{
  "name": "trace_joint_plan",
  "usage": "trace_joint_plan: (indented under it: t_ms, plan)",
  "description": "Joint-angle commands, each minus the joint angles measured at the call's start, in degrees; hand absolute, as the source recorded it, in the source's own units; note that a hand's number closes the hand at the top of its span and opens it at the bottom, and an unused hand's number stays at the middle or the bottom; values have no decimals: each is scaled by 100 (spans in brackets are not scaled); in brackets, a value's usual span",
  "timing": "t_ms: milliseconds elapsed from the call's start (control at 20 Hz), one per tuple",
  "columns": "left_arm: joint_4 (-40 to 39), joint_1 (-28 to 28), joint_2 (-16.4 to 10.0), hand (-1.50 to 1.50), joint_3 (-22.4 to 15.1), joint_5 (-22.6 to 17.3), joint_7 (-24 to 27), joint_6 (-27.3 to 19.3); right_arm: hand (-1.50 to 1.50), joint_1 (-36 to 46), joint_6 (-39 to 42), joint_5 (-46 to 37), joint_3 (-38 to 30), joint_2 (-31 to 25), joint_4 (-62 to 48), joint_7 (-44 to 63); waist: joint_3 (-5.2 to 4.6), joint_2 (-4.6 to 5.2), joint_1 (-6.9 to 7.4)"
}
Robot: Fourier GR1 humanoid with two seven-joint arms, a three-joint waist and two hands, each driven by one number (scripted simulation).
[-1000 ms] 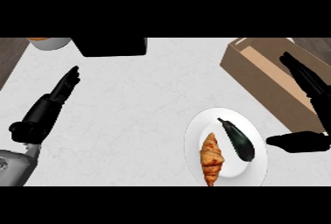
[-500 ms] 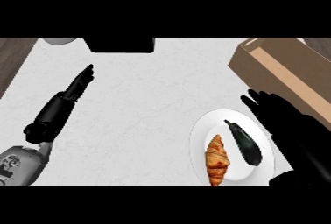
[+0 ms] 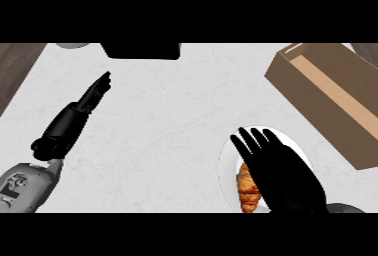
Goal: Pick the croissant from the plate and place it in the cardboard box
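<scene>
We see the right hand (image 3: 284, 175) hovering over the white plate (image 3: 227, 161) near the lower right of the desk (image 3: 170, 125). Its fingers (image 3: 255, 145) are straight and spread wide, pointing away from the robot, and they hold nothing. The croissant (image 3: 248, 189) lies on the plate, just at the left edge of that hand. We can make out only its golden-brown left side, because the palm covers the rest. We cannot tell whether the hand touches it.

The cardboard box (image 3: 306, 97) stands open at the upper right of the desk, well apart from the croissant, with its long side running diagonally. Its nearest corner lies off the plate's right rim.

The left hand (image 3: 65, 129) rests over the left part of the desk. Its fingers (image 3: 96, 92) are straight and held together, pointing up and slightly right, and they grasp nothing. A dark block (image 3: 140, 50) sits at the far edge of the desk.
</scene>
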State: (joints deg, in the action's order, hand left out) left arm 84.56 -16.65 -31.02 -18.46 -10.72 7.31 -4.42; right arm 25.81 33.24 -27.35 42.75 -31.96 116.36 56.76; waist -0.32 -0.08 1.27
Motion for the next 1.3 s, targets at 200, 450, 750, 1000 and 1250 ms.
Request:
trace_joint_plan:
  t_ms: [200,450,750,1000,1250]
  plan:
    - [175,122,-83,0,148,-64,-47,118,-150,329,758,-57,635,1307,-1063,1881,6,-28,-24]
    - [150,239,-99,0,193,-19,5,180,-150,203,696,-210,762,1847,-1583,2103,15,-16,-90]
    - [147,186,91,0,169,105,-140,65,-150,225,847,-707,847,2076,-1842,2175,20,-26,-151]
    - [13,82,297,0,149,220,-146,46,-150,337,1010,-1002,538,2303,-2206,1956,24,-4,-164]
    - [-302,2,269,0,316,283,80,215,-150,309,1127,-1394,436,2777,-2652,1913,22,14,-163]
